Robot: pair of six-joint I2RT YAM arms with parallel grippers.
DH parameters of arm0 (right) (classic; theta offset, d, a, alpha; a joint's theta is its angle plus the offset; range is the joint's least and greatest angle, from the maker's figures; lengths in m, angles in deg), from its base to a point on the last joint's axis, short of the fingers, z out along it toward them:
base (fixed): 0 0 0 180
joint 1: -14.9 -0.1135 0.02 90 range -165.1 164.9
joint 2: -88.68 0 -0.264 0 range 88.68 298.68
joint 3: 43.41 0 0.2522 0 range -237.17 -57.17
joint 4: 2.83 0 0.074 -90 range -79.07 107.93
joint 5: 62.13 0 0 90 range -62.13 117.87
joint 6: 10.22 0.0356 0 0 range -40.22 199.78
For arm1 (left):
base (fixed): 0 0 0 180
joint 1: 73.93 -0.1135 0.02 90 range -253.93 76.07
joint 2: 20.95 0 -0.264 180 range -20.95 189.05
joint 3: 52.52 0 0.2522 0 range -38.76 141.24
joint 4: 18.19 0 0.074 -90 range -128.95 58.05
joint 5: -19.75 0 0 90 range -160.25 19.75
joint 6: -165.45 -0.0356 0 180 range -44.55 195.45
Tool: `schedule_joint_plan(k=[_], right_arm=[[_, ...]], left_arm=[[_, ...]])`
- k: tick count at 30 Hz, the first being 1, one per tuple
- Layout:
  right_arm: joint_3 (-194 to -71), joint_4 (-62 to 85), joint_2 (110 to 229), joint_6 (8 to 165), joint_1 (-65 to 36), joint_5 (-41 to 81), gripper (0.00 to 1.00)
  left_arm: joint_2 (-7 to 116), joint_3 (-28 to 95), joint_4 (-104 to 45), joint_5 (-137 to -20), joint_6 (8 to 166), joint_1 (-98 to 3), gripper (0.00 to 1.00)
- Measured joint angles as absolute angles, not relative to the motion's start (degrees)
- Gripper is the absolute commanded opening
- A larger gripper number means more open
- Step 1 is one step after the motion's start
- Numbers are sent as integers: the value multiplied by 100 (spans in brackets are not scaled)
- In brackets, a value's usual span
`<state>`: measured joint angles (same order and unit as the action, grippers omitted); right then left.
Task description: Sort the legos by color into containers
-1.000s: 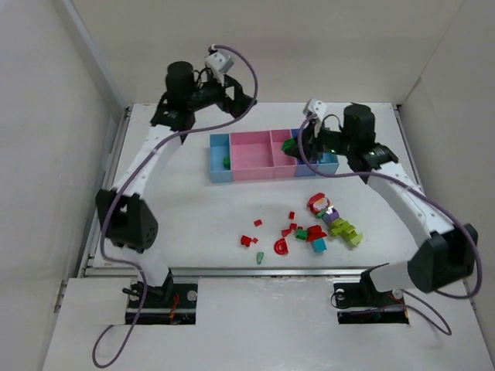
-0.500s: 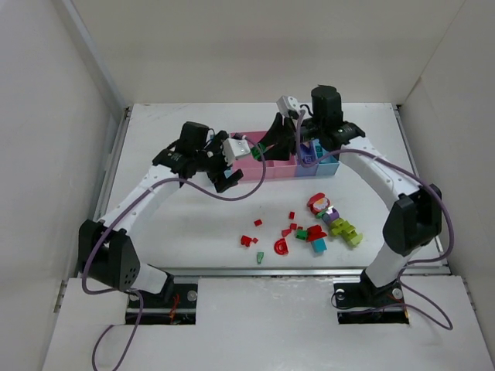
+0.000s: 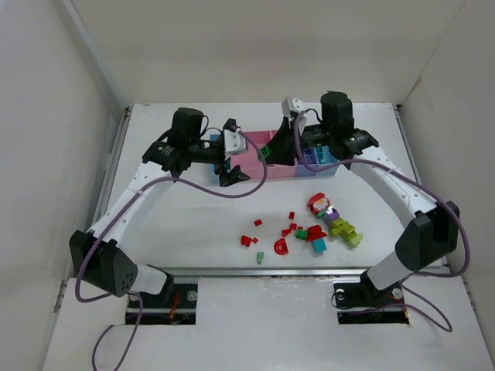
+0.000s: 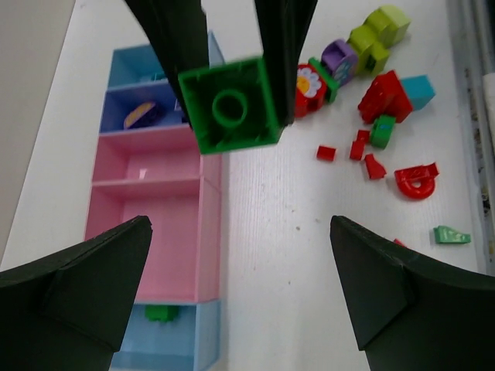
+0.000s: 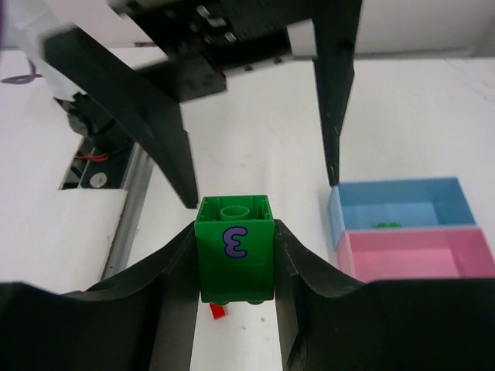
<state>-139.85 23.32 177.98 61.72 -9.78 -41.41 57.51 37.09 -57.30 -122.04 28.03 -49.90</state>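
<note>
A single purple "3" is printed on the camera-facing side of the green brick (image 5: 234, 232), which sits clamped between the fingers of the right tool (image 5: 235, 267).

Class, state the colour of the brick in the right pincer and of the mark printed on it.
Green brick, purple mark; right wrist view shows it best.

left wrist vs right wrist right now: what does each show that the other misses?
Only left wrist: the main scatter of loose legos, plus a purple piece in the purple-blue bin. Only right wrist: the purple 3 on the side of the green brick. Both: that brick shut in the right pincer, the open left pincer, and a green piece in the light blue end bin.
</note>
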Motion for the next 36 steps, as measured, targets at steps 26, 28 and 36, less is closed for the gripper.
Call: schedule_joint_plan(k=[26, 28, 36], right_arm=[[-13757, 3776, 17057, 4775, -2034, -1538, 0], [-13757, 3776, 17053, 4766, -2052, -1531, 0], [-13757, 3796, 17044, 4745, -2095, -1413, 0]], left_arm=[[6188, 4428, -6755, -12606, 2281, -4470, 34], [6188, 4461, -6814, -12586, 2263, -4463, 42], [6188, 4505, -6969, -12567, 2230, -4426, 39]])
